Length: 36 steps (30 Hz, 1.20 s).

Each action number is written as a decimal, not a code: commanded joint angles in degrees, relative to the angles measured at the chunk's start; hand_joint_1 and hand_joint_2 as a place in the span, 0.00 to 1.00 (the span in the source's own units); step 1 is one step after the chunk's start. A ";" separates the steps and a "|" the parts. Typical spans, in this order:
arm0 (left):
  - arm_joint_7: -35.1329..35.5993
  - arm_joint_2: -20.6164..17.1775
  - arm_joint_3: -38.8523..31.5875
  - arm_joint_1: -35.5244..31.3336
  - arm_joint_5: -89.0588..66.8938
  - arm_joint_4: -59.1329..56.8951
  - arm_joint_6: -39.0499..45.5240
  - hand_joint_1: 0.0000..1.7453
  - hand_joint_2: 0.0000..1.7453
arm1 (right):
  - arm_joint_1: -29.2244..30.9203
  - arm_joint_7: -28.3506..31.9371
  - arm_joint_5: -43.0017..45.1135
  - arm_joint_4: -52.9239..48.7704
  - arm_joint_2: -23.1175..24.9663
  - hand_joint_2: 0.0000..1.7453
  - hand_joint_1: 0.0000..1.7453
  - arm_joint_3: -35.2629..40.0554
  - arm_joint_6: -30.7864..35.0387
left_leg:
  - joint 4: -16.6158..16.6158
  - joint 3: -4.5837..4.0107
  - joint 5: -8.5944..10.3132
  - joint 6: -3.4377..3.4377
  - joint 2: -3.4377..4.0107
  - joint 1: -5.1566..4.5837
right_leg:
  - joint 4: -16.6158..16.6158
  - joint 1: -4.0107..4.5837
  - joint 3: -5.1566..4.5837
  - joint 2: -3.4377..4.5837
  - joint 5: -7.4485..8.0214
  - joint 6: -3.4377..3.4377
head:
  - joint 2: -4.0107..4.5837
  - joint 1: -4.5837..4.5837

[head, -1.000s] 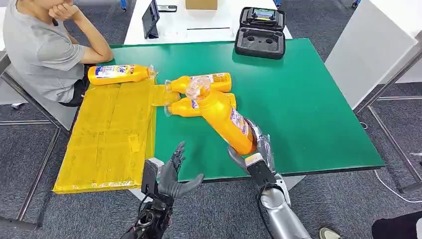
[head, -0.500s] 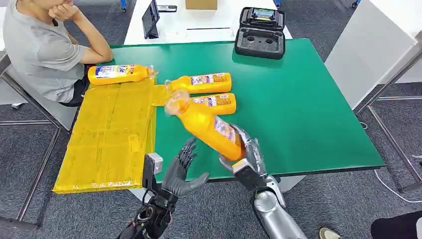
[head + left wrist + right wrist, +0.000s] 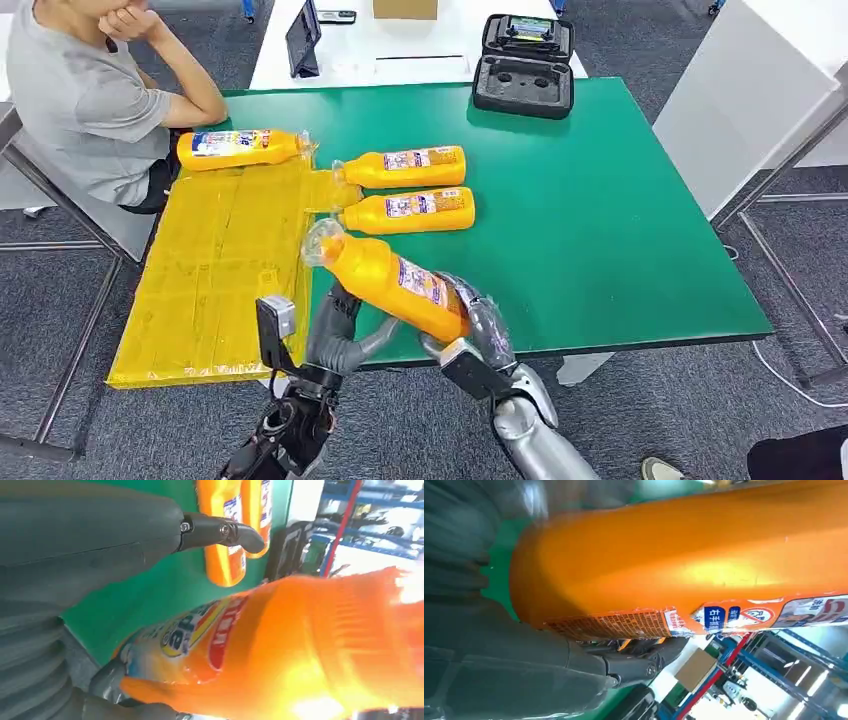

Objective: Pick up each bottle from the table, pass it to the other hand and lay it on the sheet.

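Held bottle (image 3: 385,280): orange plastic, clear cap toward the sheet, base toward the right arm; tilted above the near edge of the tabletop (image 3: 620,230), off the surface.
Right robot hand (image 3: 470,330): clamped round the base end of the held bottle; dark fingers (image 3: 639,667) wrapped under the body by the label.
Left robot hand (image 3: 340,335): fingers apart, open below the shoulder of the held bottle; contact likely, firm grip not evident; thumb (image 3: 222,530) away from the body.
Sheet (image 3: 225,270): yellow, flat over the left edge of the tabletop, near end overhanging; one bottle (image 3: 238,148) at its far end.
Waiting bottles: two more (image 3: 405,166) (image 3: 415,210) on their sides on the green, mid-tabletop, caps just at the sheet's right edge.
Handling: smooth, glossy plastic, probably slippery; walls probably give under a squeeze; weight unknowable, contents hidden.
Best hold: round the wide labelled middle, not the narrow cap end; firm left grip before any right release.
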<state>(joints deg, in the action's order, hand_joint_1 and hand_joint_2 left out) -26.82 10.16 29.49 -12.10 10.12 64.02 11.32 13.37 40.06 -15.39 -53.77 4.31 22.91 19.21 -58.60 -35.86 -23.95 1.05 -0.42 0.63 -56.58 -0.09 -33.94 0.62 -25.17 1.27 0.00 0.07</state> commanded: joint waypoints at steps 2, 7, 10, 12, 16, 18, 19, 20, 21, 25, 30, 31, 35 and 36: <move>0.42 -1.41 -0.39 -0.59 0.06 -0.34 -0.82 0.00 1.00 | 2.29 -0.06 0.62 3.65 -1.08 1.00 1.00 1.67 0.29 | 0.11 0.38 -0.11 -0.03 0.14 -0.03 | 0.10 -0.01 0.33 0.04 -0.07 -0.01 | 0.00 0.00; 0.48 -1.54 -0.33 -0.61 -0.08 -0.71 -0.95 0.00 1.00 | 1.85 -0.06 2.09 1.50 -0.88 1.00 1.00 2.01 -1.22 | 0.06 0.18 -0.06 -0.03 0.11 -0.02 | 0.05 -0.01 0.13 0.05 -0.03 -0.01 | 0.00 0.00; 0.46 -1.72 -0.15 -0.56 -0.18 -0.82 -1.15 0.00 1.00 | 1.91 -0.06 2.57 0.74 -1.03 1.00 1.00 1.42 -1.54 | 0.05 0.20 -0.06 -0.03 0.09 -0.03 | 0.03 -0.02 0.15 0.03 -0.04 -0.01 | 0.00 0.00; 0.46 -1.72 -0.15 -0.56 -0.18 -0.82 -1.15 0.00 1.00 | 1.91 -0.06 2.57 0.74 -1.03 1.00 1.00 1.42 -1.54 | 0.09 0.39 -0.12 -0.03 0.16 -0.04 | 0.07 -0.02 0.32 0.07 -0.08 -0.01 | 0.00 0.00; 0.46 -1.72 -0.15 -0.56 -0.18 -0.82 -1.15 0.00 1.00 | 1.91 -0.06 2.57 0.74 -1.03 1.00 1.00 1.42 -1.54 | 0.08 0.34 -0.10 -0.02 0.11 -0.03 | 0.07 -0.01 0.28 0.02 -0.07 0.00 | 0.00 0.00; 0.46 -1.65 0.01 -0.54 -0.23 -0.91 -1.19 0.00 1.00 | 2.14 -0.06 2.78 1.09 -1.02 1.00 1.00 1.30 -2.06 | 0.11 0.47 -0.13 -0.02 0.15 -0.04 | 0.10 -0.02 0.41 0.03 -0.09 0.00 | 0.00 0.00; 0.46 -1.61 0.33 -0.62 -0.26 -1.17 -1.37 0.00 1.00 | 2.20 -0.06 2.18 1.04 -1.12 1.00 1.00 1.65 -2.06 | 0.12 0.48 -0.14 -0.03 0.15 -0.05 | 0.10 -0.03 0.41 0.02 -0.10 0.00 | 0.00 0.00; 0.46 -1.53 0.56 -0.61 -0.32 -1.30 -1.45 0.00 1.00 | 2.22 -0.06 2.19 1.15 -1.02 1.00 1.00 1.90 -2.53 | 0.06 0.21 -0.06 -0.01 0.10 -0.03 | 0.06 -0.02 0.17 0.04 -0.04 0.00 | 0.00 0.00; 0.46 -1.46 0.99 -0.73 -0.49 -1.54 -1.63 0.00 1.00 | 2.18 -0.06 1.90 1.22 -0.96 1.00 1.00 2.24 -2.55 | 0.07 0.28 -0.09 -0.02 0.12 -0.04 | 0.06 -0.02 0.23 0.04 -0.06 0.00 | 0.00 0.00; 0.70 -0.75 2.28 -1.50 -0.51 -3.09 -2.05 0.00 1.00 | 2.71 -0.06 2.01 1.29 -0.26 1.00 1.00 3.51 -2.20 | 0.07 0.23 -0.07 -0.02 0.09 -0.04 | 0.04 -0.03 0.18 0.02 -0.05 -0.01 | 0.00 0.00; 0.79 -0.44 2.08 -2.17 -0.41 -3.72 -1.47 0.00 1.00 | 3.66 -0.06 1.56 2.97 0.59 1.00 1.00 3.96 -2.31 | 0.05 0.20 -0.05 -0.02 0.09 -0.03 | 0.03 -0.02 0.15 0.03 -0.04 -0.01 | 0.00 0.00; 0.79 -0.46 2.04 -2.21 -0.40 -3.68 -1.47 0.00 1.00 | 3.73 -0.06 1.46 3.12 0.63 1.00 1.00 4.02 -2.33 | 0.04 0.10 -0.02 -0.01 0.06 -0.02 | 0.02 -0.02 0.06 0.02 -0.01 -0.01 | 0.00 0.00; 0.79 -0.46 2.04 -2.21 -0.40 -3.68 -1.47 0.00 1.00 | 3.73 -0.06 1.46 3.12 0.63 1.00 1.00 4.02 -2.33 | 0.05 0.18 -0.04 -0.02 0.06 -0.02 | 0.04 -0.01 0.13 -0.01 -0.03 0.00 | 0.00 0.00; 0.79 -0.46 2.04 -2.21 -0.40 -3.68 -1.47 0.00 1.00 | 3.73 -0.06 1.46 3.12 0.63 1.00 1.00 4.02 -2.33 | 0.07 0.26 -0.06 -0.02 0.08 -0.03 | 0.05 -0.02 0.21 -0.01 -0.05 0.00 | 0.00 0.00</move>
<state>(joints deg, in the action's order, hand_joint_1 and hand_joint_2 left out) -26.36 10.36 30.23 -12.07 9.77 64.04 9.97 14.15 40.04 -14.08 -53.66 4.83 25.31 17.09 -58.60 -35.86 -23.95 1.04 -0.41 0.64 -56.58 -0.09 -33.96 0.62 -25.17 1.27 0.00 0.07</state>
